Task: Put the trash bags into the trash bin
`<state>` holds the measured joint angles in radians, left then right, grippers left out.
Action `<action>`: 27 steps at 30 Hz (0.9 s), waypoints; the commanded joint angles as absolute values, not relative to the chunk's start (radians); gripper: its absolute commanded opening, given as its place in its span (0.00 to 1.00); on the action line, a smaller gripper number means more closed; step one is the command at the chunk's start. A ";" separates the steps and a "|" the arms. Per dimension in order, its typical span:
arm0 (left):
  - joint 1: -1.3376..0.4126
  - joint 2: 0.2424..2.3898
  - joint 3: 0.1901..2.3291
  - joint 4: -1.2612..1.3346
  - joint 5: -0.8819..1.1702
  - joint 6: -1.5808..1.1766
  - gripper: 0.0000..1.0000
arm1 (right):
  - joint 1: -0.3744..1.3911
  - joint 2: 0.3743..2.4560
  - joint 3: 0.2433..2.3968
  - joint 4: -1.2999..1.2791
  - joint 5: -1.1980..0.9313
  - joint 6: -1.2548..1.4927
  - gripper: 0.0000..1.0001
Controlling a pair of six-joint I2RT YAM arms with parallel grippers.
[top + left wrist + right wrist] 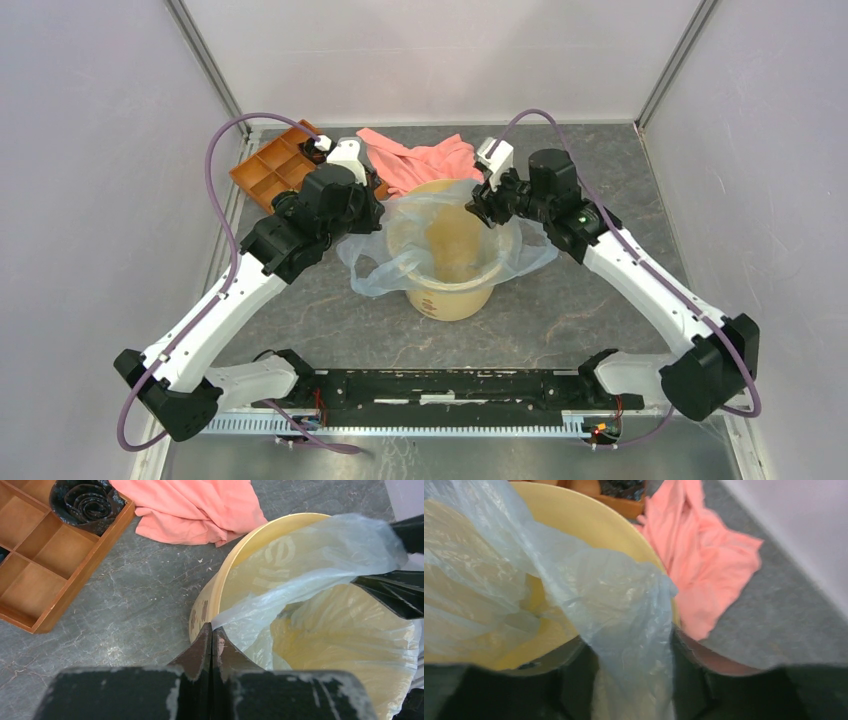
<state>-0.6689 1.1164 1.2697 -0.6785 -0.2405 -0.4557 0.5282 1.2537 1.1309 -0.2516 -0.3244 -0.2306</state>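
Note:
The tan-yellow trash bin stands upright in the middle of the table. The pale blue translucent trash bag is spread over its mouth and sags inside, with flaps hanging over both sides. My left gripper is at the bin's left rim; in the left wrist view its jaws are shut on the bag's edge beside the bin's rim. My right gripper is at the far right rim. In the right wrist view it is open, with bag film running between its fingers, above the bin's rim.
A salmon-pink cloth lies just behind the bin, also in the wrist views. An orange-brown compartment tray sits at the back left, with a black roll in one cell. Enclosure walls stand on three sides.

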 commanded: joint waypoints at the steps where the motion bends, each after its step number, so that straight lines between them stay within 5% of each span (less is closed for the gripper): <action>1: -0.663 1.104 1.275 -0.637 -0.254 -0.481 0.02 | 0.539 1.286 1.199 -0.294 -0.454 -0.163 0.44; 5: -0.660 1.126 1.295 -0.649 -0.265 -0.499 0.02 | 0.533 1.341 1.235 -0.367 -0.645 -0.024 0.28; 18: -0.628 1.148 1.290 -0.597 -0.259 -0.504 0.02 | 0.516 1.175 1.275 -0.478 -0.279 -0.212 0.92; 23: -0.614 1.152 1.286 -0.604 -0.236 -0.493 0.02 | 0.504 1.058 1.135 -0.404 -0.237 -0.224 0.93; 27: -0.603 1.169 1.300 -0.618 -0.214 -0.481 0.02 | 0.477 1.059 1.130 -0.420 -0.302 -0.219 0.78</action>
<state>-0.6159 1.1587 1.2697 -0.6460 -0.2417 -0.4568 0.4995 1.0397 1.1385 -0.4416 -0.2871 -0.2050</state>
